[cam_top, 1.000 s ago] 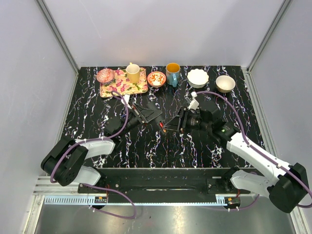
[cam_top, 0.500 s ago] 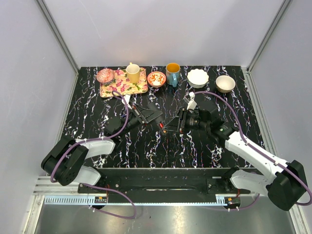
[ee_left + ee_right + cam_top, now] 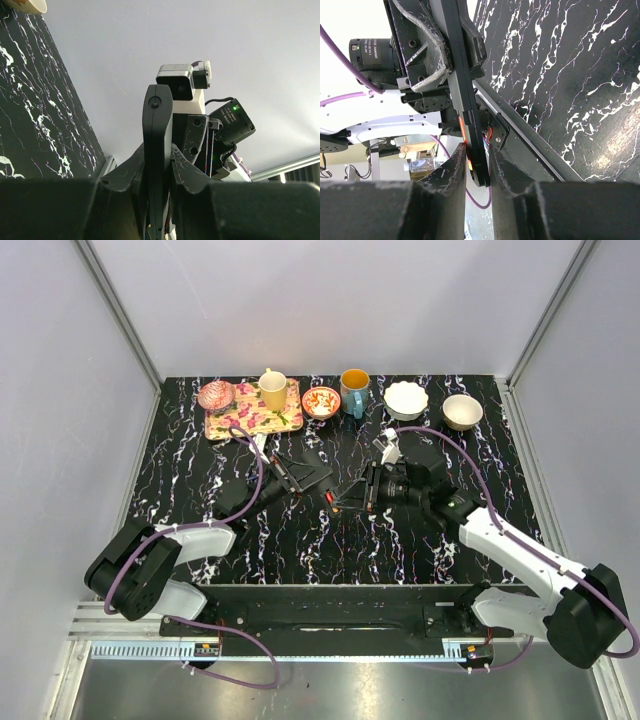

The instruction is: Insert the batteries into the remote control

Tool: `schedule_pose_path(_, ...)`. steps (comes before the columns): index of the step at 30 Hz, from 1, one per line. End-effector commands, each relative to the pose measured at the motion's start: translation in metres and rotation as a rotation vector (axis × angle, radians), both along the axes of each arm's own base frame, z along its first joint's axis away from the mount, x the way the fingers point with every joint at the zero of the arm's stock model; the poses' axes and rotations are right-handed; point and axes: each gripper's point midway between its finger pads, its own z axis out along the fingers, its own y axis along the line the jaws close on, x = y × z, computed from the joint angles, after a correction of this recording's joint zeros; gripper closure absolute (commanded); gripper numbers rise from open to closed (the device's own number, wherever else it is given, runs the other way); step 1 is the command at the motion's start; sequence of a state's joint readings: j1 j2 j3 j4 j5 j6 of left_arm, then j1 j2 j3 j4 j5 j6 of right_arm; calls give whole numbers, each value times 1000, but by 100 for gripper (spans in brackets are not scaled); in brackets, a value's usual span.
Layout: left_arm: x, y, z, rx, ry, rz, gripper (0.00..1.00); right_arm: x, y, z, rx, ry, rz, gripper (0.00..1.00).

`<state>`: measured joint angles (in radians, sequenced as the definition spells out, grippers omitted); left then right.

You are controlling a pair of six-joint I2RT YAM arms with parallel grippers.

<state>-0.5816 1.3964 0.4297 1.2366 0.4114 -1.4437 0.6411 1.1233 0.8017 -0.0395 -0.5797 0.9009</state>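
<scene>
Top external: remote (image 3: pixel 325 492) mid-table, betw. both arms;
L gripper (image 3: pixel 158 152): clamped on remote, seen edge-on;
R gripper (image 3: pixel 477 157): clamped on remote's end nr red mark (image 3: pixel 462 131)

Black marble-look tabletop (image 3: pixel 200 470), veined in white; slim black plastic remote control (image 3: pixel 462 95), marked with red; pink-and-yellow floral rectangular tray (image 3: pixel 250 420); yellow ceramic mug (image 3: pixel 273 390); pink ribbed bowl (image 3: pixel 216 395); red-patterned small dish (image 3: pixel 321 402); blue mug (image 3: pixel 354 390), orange inside; white fluted bowl (image 3: pixel 406 400); purple cable (image 3: pixel 345 96).
</scene>
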Motion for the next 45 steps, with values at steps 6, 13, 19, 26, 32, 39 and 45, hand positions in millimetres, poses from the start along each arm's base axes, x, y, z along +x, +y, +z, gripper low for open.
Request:
schedule_pose_path(6,-14,0,45,-82,-183,-25,100,7,-3,-16,-104,14,-3,100)
schedule_pose_path(13,-14,-3,44,-66,-181,-28,100,10,-9,-32,-192,45,-25,100)
schedule_pose_path(19,-15,-9,45,-38,-191,-34,100,14,-17,-52,-293,85,-50,100)
schedule_pose_path(26,-15,-10,39,-15,-186,-29,100,16,-18,-43,-276,69,-70,98)
schedule_pose_path(32,-15,-10,31,3,-179,-26,100,16,-16,-19,-214,45,-80,71)
schedule_pose_path(39,-15,-9,21,28,-171,-24,100,17,-15,4,-165,23,-92,57)
schedule_pose_path(45,-15,-9,17,38,-166,-25,100,16,-14,20,-133,4,-84,36)
